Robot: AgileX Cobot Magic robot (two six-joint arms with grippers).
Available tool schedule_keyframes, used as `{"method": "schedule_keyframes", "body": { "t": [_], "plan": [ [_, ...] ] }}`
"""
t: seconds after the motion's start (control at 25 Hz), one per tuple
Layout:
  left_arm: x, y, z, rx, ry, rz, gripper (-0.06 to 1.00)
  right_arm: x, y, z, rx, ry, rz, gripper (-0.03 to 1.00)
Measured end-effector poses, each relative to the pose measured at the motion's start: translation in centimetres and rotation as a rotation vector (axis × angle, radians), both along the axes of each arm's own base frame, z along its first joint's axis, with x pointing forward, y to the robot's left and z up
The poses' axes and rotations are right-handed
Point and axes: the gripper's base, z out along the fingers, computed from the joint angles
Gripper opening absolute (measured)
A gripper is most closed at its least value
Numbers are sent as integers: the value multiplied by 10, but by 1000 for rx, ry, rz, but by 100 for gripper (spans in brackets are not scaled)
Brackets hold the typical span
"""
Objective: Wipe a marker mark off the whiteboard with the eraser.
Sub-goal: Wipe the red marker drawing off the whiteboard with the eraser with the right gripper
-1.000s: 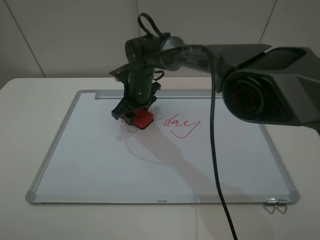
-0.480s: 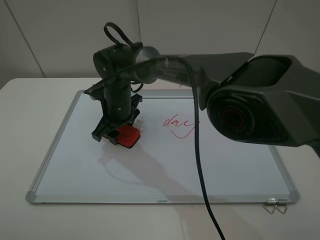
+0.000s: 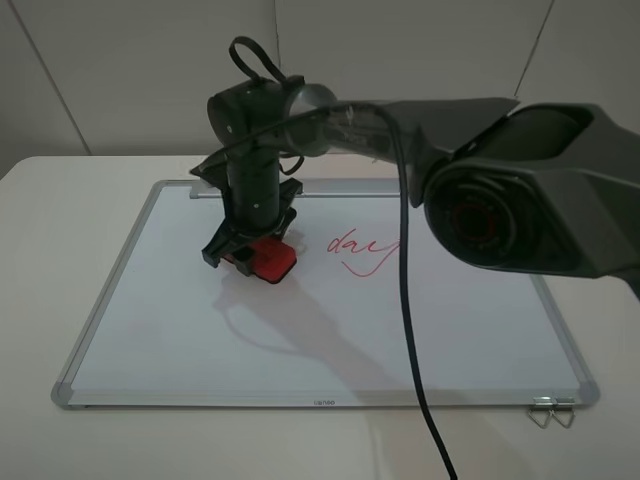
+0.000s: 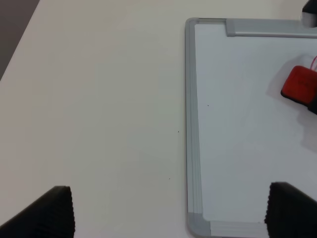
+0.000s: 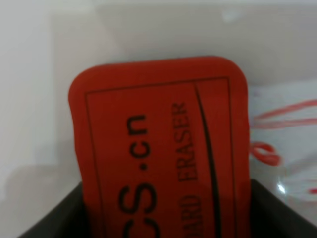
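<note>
The eraser (image 3: pixel 270 258) is held tight between the right jaws. Its dark bottom is laid flat on the board (image 3: pixel 180 330), and its red top with black letters is turned up. The eraser is gripped near the middle, so it sticks out both in front of and behind the jaws. A small red mark (image 5: pixel 262 152) is seen on the board just beside the eraser, outside the right jaws. The red word "day" (image 3: pixel 358 250) is written further off on that same side and is not touched.

The left jaws are spread wide, and nothing is held between them. They are kept above the bare surface (image 4: pixel 99 99), beside the board's edge and well apart from the eraser.
</note>
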Motion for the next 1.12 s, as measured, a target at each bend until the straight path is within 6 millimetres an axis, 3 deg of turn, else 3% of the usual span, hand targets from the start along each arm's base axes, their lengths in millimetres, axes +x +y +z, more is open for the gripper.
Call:
{"method": "schedule_keyframes", "body": {
  "t": [0.24,0.52,0.8,1.12],
  "plan": [
    [0,0,0,0,0,0,77,38,-46,1,-33,-34,-101,51],
    [0,0,0,0,0,0,77,56,-73,1,-28,-37,-166,51],
    [0,0,0,0,0,0,77,52,-64,1,-3,-41,-153,51],
    [0,0,0,0,0,0,77,24,-18,-7,28,-37,-59,51]
  ]
}}
